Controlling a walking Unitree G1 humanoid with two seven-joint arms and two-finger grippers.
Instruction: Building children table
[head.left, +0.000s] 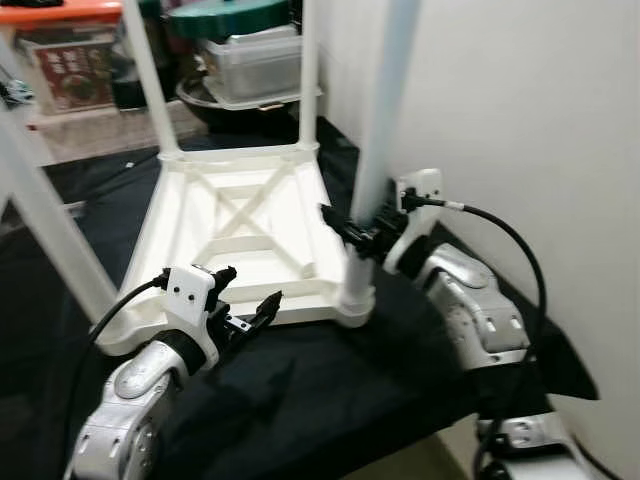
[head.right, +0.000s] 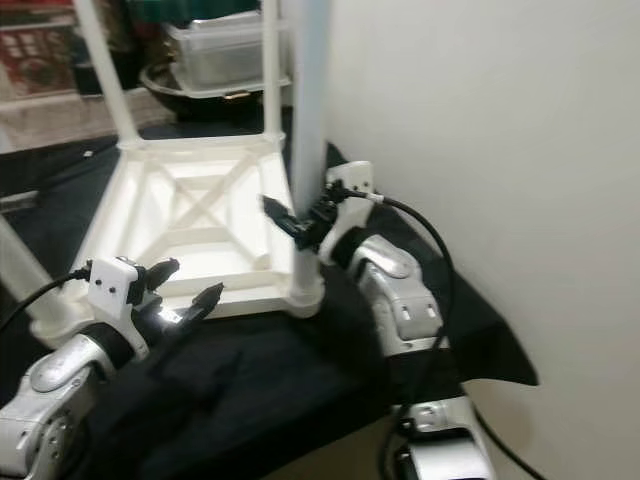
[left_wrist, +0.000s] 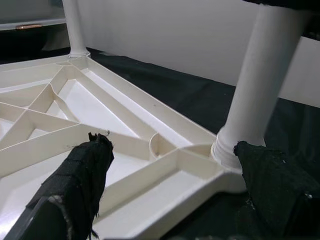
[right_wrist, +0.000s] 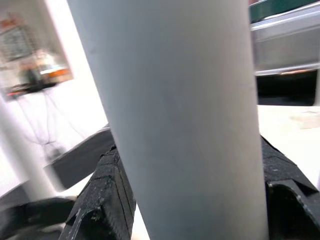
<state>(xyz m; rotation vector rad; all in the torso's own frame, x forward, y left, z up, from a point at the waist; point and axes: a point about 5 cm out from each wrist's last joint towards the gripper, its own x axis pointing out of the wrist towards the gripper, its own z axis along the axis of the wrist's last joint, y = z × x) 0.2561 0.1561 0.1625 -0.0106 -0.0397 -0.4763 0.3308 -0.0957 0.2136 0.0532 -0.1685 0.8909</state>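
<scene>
Your right tool (head.left: 352, 232) is clamped around the near right leg (head.left: 382, 140) of the upturned white children's table (head.left: 235, 235), low on the leg just above its socket (head.left: 356, 297); in the right wrist view the pale leg (right_wrist: 175, 115) stands between the two black fingers (right_wrist: 107, 195), which press on it from either side. Your left tool (head.left: 248, 300) hovers at the near edge of the tabletop, left of that same socket, its fingers spread wide and gripping nothing; in the left wrist view the ribbed underside of the top (left_wrist: 75, 125) lies between and beyond the fingertips (left_wrist: 85, 170), with the leg base (left_wrist: 235, 145) to one side. The table lies top-down on a black cloth (head.left: 330, 390) covering the bench, legs pointing up: a far right leg (head.left: 309, 70), a far left leg (head.left: 148, 75) and a near left leg (head.left: 45, 230) all stand in their corners. A white wall (head.left: 500, 110) runs just right of the table. Beyond its far edge you have clear plastic containers (head.left: 255, 62) stacked over a dark bowl (head.left: 215, 105), and a box with an orange lid (head.left: 65, 50) further left.
</scene>
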